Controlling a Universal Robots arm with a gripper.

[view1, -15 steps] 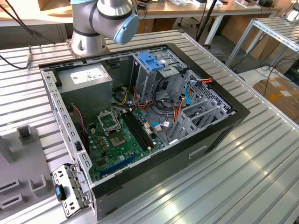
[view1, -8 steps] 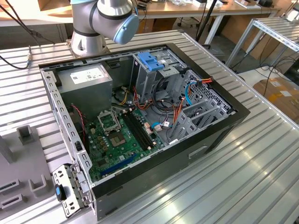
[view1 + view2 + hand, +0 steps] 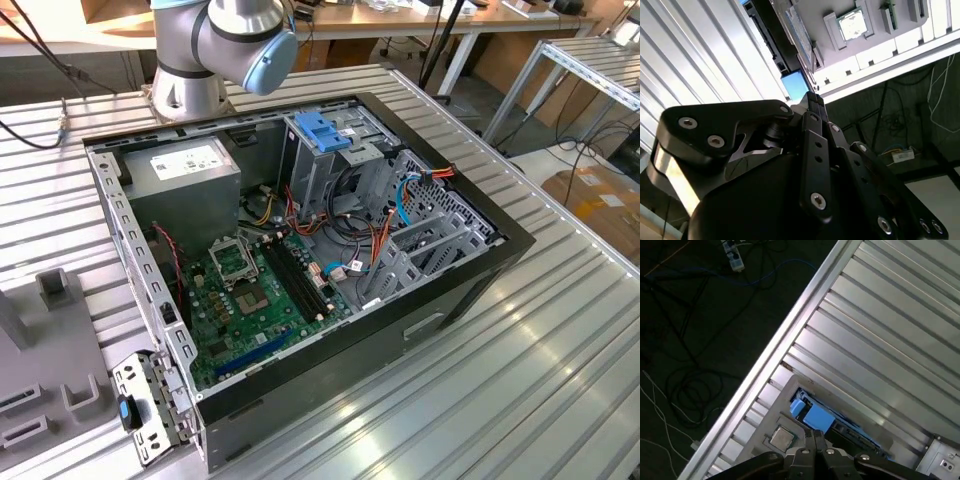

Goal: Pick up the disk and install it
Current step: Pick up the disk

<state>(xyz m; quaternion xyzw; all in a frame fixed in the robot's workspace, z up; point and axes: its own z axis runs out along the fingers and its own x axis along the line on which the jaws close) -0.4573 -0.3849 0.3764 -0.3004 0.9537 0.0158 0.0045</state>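
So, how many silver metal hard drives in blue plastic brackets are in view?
1. The disk sits in the grey tray, right by the gripper; the gripper may hide others.

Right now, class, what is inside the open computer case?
A green motherboard, a grey power supply box, a blue-topped drive cage and loose cables. What lies under the box and cage is covered.

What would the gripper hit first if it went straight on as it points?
Likely the disk, at its blue end, directly ahead of the gripper in both wrist views; the gap between them is unclear.
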